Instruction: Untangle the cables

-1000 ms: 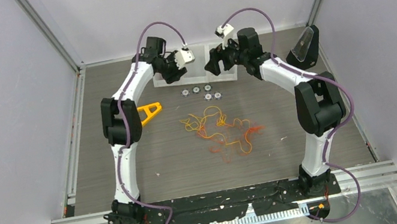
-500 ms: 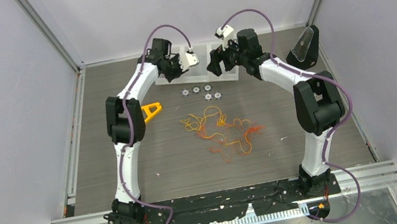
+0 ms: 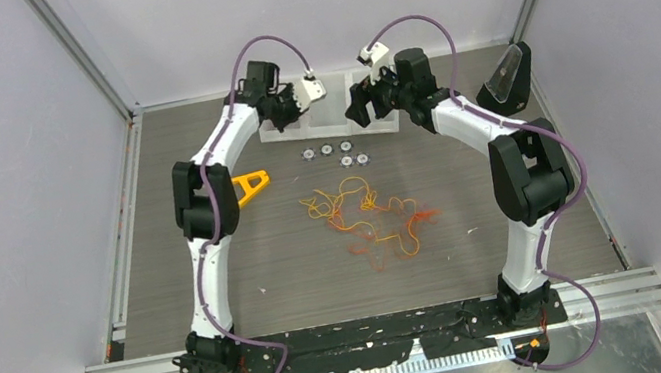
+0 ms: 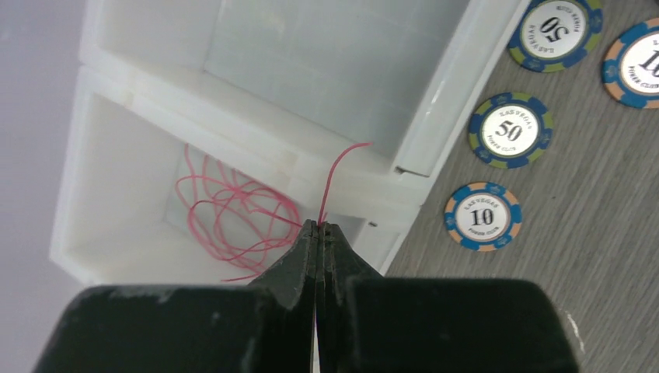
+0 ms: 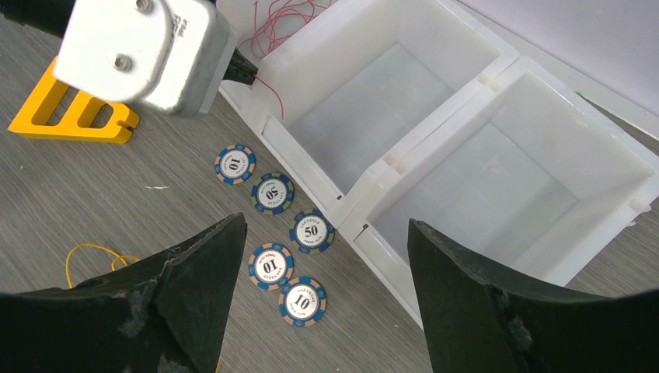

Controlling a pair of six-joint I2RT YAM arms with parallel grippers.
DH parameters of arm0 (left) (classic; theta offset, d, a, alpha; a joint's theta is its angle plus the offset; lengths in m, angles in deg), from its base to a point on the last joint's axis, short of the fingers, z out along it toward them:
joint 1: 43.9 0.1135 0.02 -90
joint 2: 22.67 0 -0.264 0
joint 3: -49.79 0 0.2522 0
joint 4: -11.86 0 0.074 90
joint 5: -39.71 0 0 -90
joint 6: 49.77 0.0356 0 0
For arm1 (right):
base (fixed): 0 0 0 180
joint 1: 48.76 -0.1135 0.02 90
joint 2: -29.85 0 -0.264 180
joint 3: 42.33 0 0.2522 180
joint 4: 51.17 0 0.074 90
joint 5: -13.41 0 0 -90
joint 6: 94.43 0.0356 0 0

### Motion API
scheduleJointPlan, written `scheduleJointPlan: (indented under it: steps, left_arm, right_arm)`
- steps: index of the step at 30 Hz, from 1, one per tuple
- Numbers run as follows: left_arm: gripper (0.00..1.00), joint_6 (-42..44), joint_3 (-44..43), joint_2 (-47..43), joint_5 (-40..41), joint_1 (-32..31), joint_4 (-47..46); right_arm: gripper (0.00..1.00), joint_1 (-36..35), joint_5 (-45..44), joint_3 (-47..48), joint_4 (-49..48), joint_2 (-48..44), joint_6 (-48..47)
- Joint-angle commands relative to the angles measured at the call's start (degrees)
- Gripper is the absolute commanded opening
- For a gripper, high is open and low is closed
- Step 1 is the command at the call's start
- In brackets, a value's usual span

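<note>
Red cable (image 4: 329,183) pinched, left fingers (image 4: 299,260) newly closed

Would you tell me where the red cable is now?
Left wrist view: the red cable lies coiled in the left-end compartment of the white tray, one end pinched by the left gripper.

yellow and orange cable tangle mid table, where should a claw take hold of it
Take the thin yellow loop at the far edge of the tangle of yellow and orange cables, straight down from above, pinching across the strand. It lies flat on the grey table, outside the dense knot, so probably one cable alone comes up.
</note>
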Motion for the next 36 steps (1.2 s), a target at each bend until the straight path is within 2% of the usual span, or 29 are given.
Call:
scheduleJointPlan:
  steps: [1, 8, 14, 18, 23, 27, 30, 33, 36]
  left_arm:
    - [0.00, -5.12, -1.16, -6.36, -2.68, 3.18, -5.59]
    - [0.00, -7.58, -3.03, -3.93, 1.00, 4.66, -7.88]
    - [0.00, -5.15, -9.61, 2.40, 7.70, 2.79, -3.98]
    - [0.31, -6.03, -7.55, 0.94, 5.43, 2.41, -4.65]
    - [0.43, -7.54, -6.21, -3.35, 2.66, 2.39, -4.17]
    - [0.65, -9.44, -4.37, -10.35, -0.12, 2.80, -0.96]
    - [0.74, -13.04, 1.26, -18.82, -9.58, 5.22, 2.30]
    - [0.79, -19.46, 11.32, -28.10, -21.58, 6.91, 3.54]
    - [0.82, -27.04, 21.32, -33.40, -29.53, 4.70, 3.47]
  right_arm:
    - [0.81, 0.14, -0.47, 1.54, -0.80, -0.38, -0.73]
    - [0.81, 0.20, -0.90, 0.70, -0.72, -0.63, -1.04]
    - [0.81, 0.22, -1.31, 0.62, -0.13, -0.66, -1.74]
    - [0.82, 0.18, -1.50, 0.25, 0.28, -0.89, -2.22]
    - [0.81, 0.16, -1.09, 0.04, 0.93, -1.62, -2.79]
    - [0.82, 0.86, 1.59, 0.64, 5.98, -3.82, -5.68]
    - [0.82, 1.18, 4.60, 1.93, 18.08, -6.58, -11.73]
    - [0.82, 1.17, 8.42, 0.67, 31.17, -9.57, -17.01]
    - [0.82, 1.23, 9.78, -4.69, 37.92, -13.81, -17.72]
